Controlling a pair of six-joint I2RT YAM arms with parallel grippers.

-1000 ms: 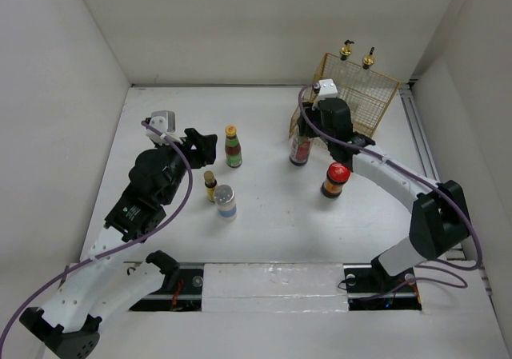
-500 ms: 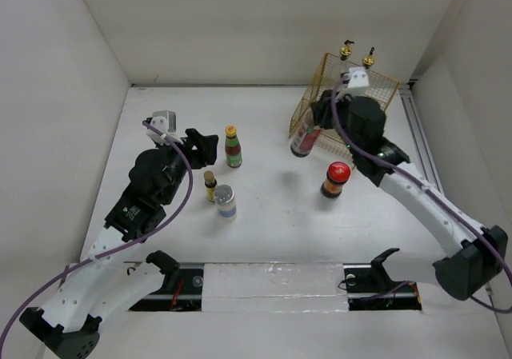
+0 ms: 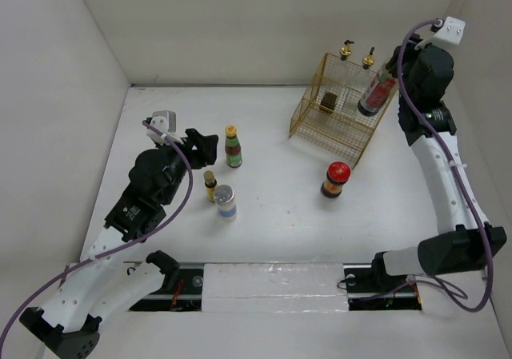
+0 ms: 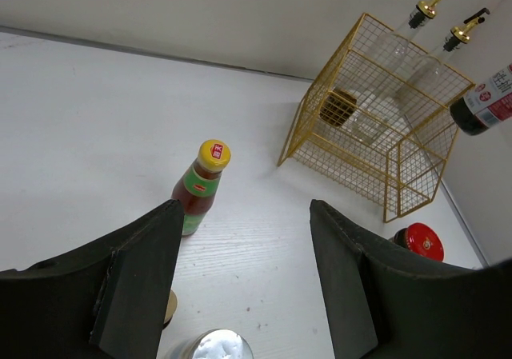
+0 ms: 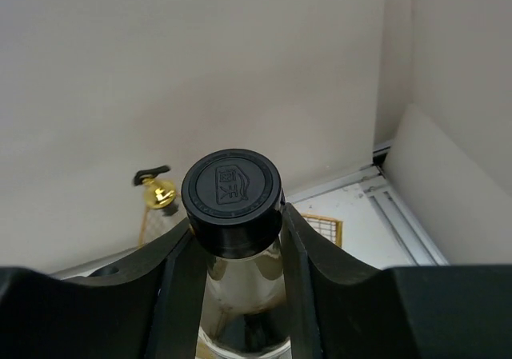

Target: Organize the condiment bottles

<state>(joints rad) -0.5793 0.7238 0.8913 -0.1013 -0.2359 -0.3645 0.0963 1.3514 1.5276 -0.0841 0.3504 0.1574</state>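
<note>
My right gripper (image 3: 391, 77) is shut on the neck of the black-capped dark bottle (image 3: 374, 93) and holds it tilted in the air above the right side of the yellow wire basket (image 3: 306, 109). The right wrist view shows its black cap (image 5: 232, 189) between the fingers (image 5: 180, 271). Two gold-spouted cruets (image 3: 346, 53) (image 3: 369, 58) stand at the basket's back. The yellow-capped sauce bottle (image 3: 233, 147), the tiny gold-capped bottle (image 3: 210, 186) and the grey-lidded shaker (image 3: 226, 201) stand left of centre. My left gripper (image 3: 205, 145) is open and empty beside them. The red-lidded jar (image 3: 335, 180) stands in front of the basket.
White walls close the table on the left, back and right. A metal rail (image 3: 420, 131) runs along the right edge behind the basket. In the left wrist view the basket (image 4: 376, 119) is far right and the sauce bottle (image 4: 200, 187) stands just ahead of the left finger.
My right gripper has lifted the dark bottle from the table at the basket's front left and carried it up and right, over the basket. The left arm has not moved.
</note>
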